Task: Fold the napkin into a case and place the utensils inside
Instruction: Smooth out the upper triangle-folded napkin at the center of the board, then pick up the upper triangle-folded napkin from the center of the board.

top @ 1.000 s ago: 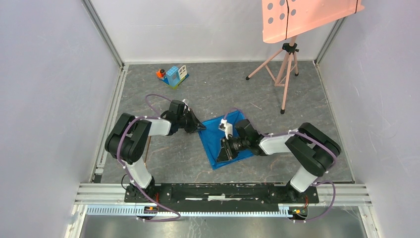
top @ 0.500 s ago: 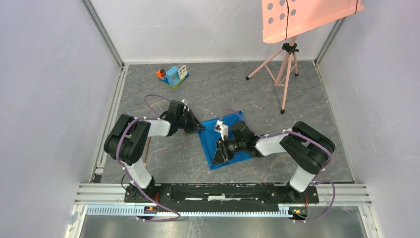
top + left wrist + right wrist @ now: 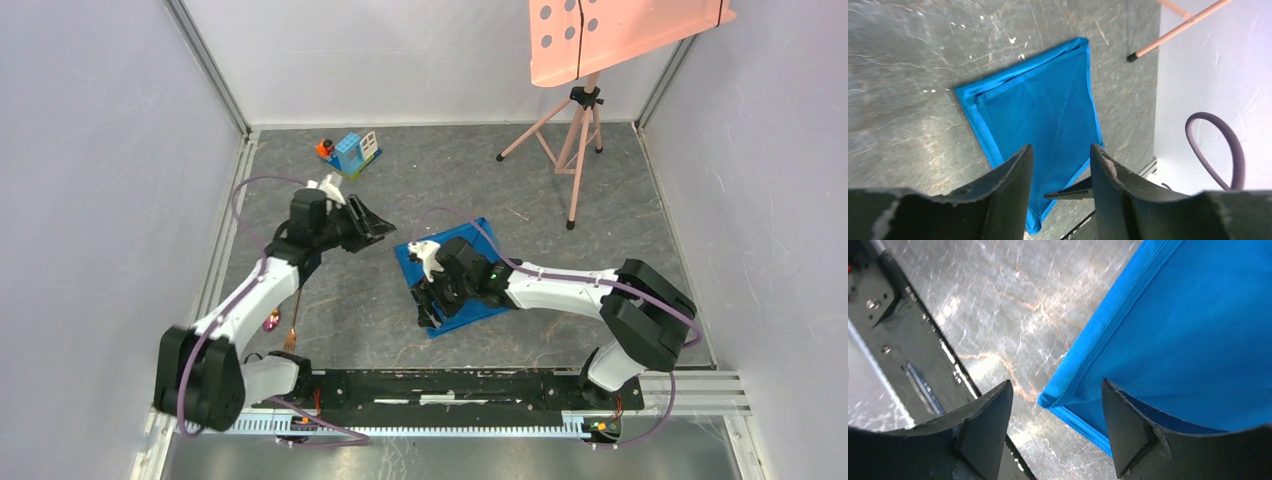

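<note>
The blue napkin (image 3: 408,262) lies folded flat on the grey floor, one layer over another (image 3: 1043,115). My left gripper (image 3: 375,222) hovers open to its left, clear of the cloth, with nothing between its fingers (image 3: 1060,150). My right gripper (image 3: 428,300) is open low over the napkin's near-left corner (image 3: 1048,400), and its arm lies across the cloth. That corner shows between the open fingers (image 3: 1055,385) but is not pinched. The utensils, a spoon (image 3: 272,322) and a fork (image 3: 292,338), lie side by side near the left rail beneath my left arm.
A small blue-and-white toy house (image 3: 352,152) with an orange piece stands at the back left. A pink tripod (image 3: 575,150) holding a pink board stands at the back right. Metal rails edge the floor on the left and near sides.
Both grippers opened and let go of the napkin. My left arm pulled back to the left, off the cloth. My right gripper stayed at the napkin's near-left corner.
</note>
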